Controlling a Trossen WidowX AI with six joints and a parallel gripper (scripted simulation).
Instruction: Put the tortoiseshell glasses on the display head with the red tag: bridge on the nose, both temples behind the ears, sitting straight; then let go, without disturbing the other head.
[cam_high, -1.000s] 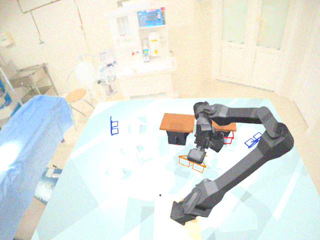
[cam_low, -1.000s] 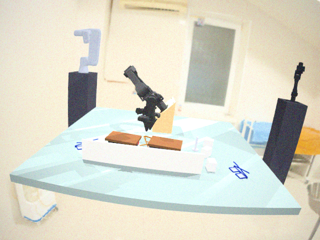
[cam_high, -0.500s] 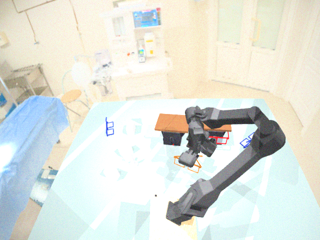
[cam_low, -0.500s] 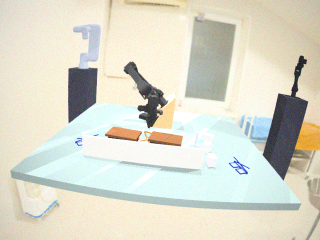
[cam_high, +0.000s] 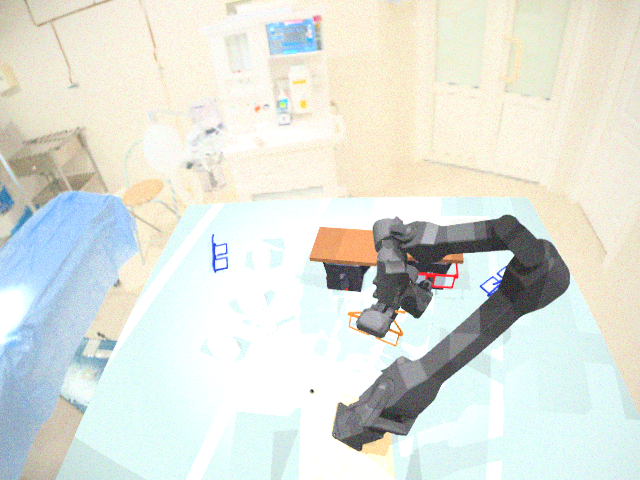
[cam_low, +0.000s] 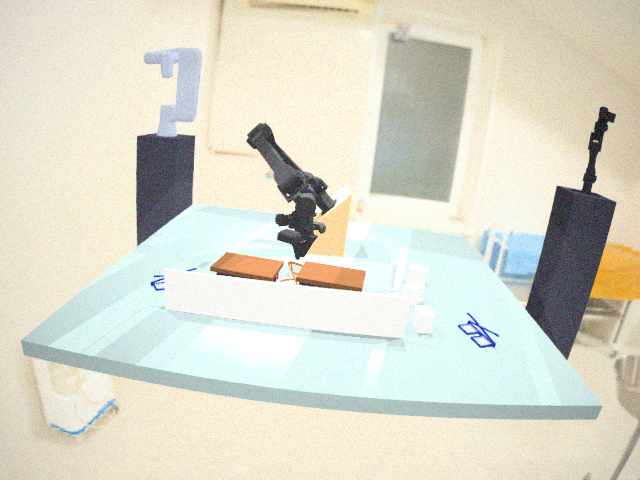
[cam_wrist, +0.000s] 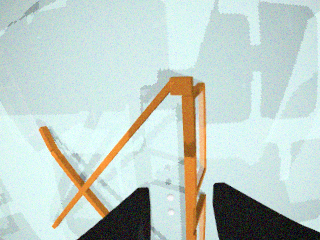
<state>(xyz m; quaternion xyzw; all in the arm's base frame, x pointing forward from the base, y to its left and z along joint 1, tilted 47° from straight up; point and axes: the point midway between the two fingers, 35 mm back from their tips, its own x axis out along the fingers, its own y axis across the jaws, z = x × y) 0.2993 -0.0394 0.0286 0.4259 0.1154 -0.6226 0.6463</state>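
The gripper (cam_wrist: 180, 227) hangs low over the counter (cam_high: 170, 372), its two dark fingers rising from the bottom edge of the wrist view with a gap between them. The fingers stand partly apart and clamp nothing. The front of the tortoiseshell glasses (cam_wrist: 191, 160) runs up through that gap, nearer the right-hand finger than the left; whether either finger touches the frame cannot be told.

The orange-brown glasses lie on the counter with their temples crossed, making an X toward the left of the wrist view. In the top view the glasses (cam_high: 395, 335) peek out on both sides of the gripper (cam_high: 374, 322), just below the middle of the frame.

Above them in that view, two display heads stand under flat brown tops. The left head (cam_high: 343, 245) shows its dark body below the top, with a small red mark at its lower edge. The arm (cam_high: 465, 330) covers most of the right head. Red glasses (cam_high: 439, 279) sit at its lower edge.

Further out, blue glasses (cam_high: 219, 253) stand at the left of the counter, and another blue pair (cam_high: 491, 284) lies at the right, partly behind the arm. In the exterior view a long white block (cam_low: 289, 307) stands across the counter in front of the heads.
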